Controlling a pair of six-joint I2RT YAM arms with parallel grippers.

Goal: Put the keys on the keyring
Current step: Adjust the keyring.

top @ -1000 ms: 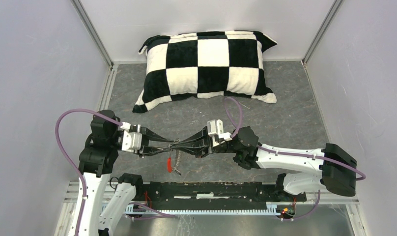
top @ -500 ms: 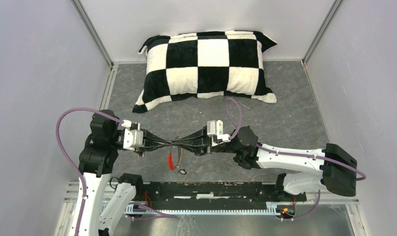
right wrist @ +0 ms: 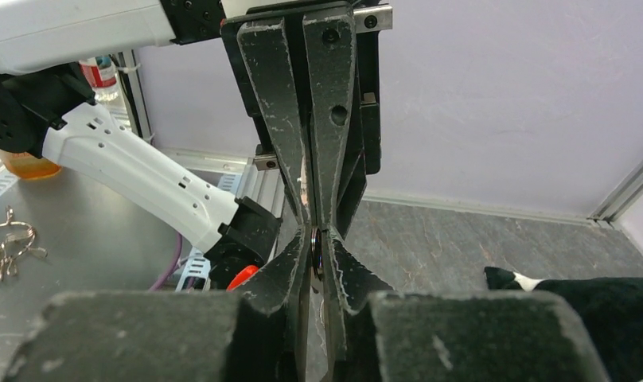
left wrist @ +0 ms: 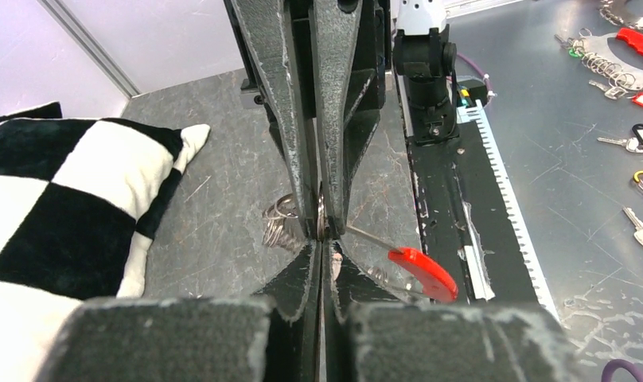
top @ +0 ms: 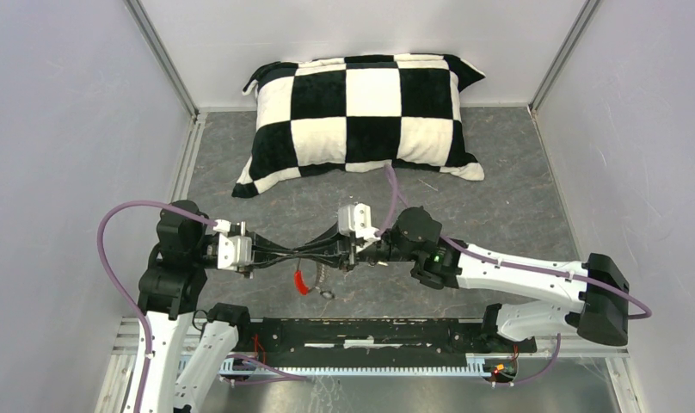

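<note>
While the left gripper (left wrist: 322, 248), clamped shut, holds the thin silvery coiled-wire keyring (left wrist: 418, 272) with its short red section aloft above the grey stone-patterned table (top: 499, 215), threading appears in hand; the right gripper (right wrist: 317, 239), meeting it tip to tip with jaws barely parted and grip undeterminable, must next align finely.

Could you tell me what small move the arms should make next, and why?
Probably hold the left end effector shut on the keyring and inch the right end effector along its wire: the tips meet nose to nose at the coil, and the red section hangs free.
</note>
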